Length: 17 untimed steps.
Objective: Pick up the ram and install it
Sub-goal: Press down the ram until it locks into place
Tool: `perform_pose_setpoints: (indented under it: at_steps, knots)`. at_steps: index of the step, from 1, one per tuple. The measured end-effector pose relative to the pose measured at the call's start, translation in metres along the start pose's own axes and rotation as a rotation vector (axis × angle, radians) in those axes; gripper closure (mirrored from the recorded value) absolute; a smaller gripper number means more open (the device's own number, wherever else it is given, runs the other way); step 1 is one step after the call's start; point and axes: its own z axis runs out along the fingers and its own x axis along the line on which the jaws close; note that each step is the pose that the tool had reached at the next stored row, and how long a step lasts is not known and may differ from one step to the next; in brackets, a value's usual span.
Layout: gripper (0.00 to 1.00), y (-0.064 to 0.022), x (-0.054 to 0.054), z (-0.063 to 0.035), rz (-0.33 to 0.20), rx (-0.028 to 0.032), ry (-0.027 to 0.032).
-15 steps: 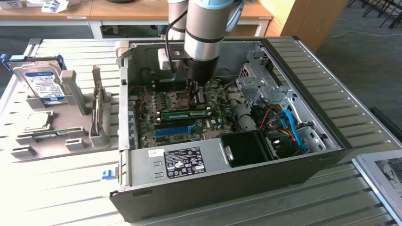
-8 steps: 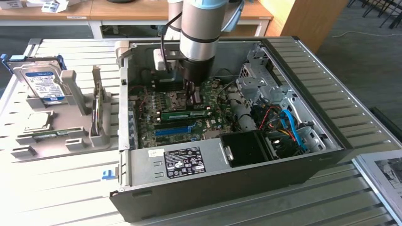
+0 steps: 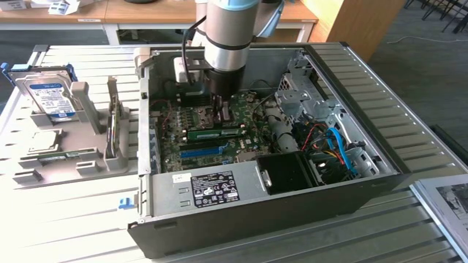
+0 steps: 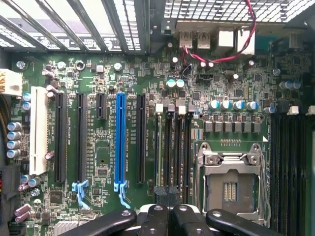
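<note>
The ram [image 3: 216, 132], a long green stick with dark chips, lies seated in a slot on the motherboard [image 3: 183, 159] inside the open computer case. In the wrist view the ram [image 4: 158, 147] shows edge-on as a thin greenish line in the first of the dark memory slots. My gripper [image 3: 221, 116] hangs from the arm just above and behind the stick, low inside the case. Its black fingertips [image 4: 165, 191] are together over the memory slots, and nothing shows between them. The bright blue slot [image 3: 201, 151] [image 4: 119, 142] lies beside the ram, nearer the power supply.
A grey holder [image 3: 66, 159] at the exterior view's left carries a silver hard drive [image 3: 51, 98], a CPU and a thin board on edge [image 3: 113, 131]. A power supply [image 3: 212, 189], cables [image 3: 332, 145] and drive cage [image 3: 300, 93] crowd the case. A CPU socket [image 4: 231, 182] neighbours the memory slots.
</note>
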Motion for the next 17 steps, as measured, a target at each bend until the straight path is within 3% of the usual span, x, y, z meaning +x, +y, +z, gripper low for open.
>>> perform_pose_setpoints:
  at_steps: [17]
  knots:
    - [0.9, 0.0137, 0.0, 0.0002, 0.0, 0.0101, -0.0001]
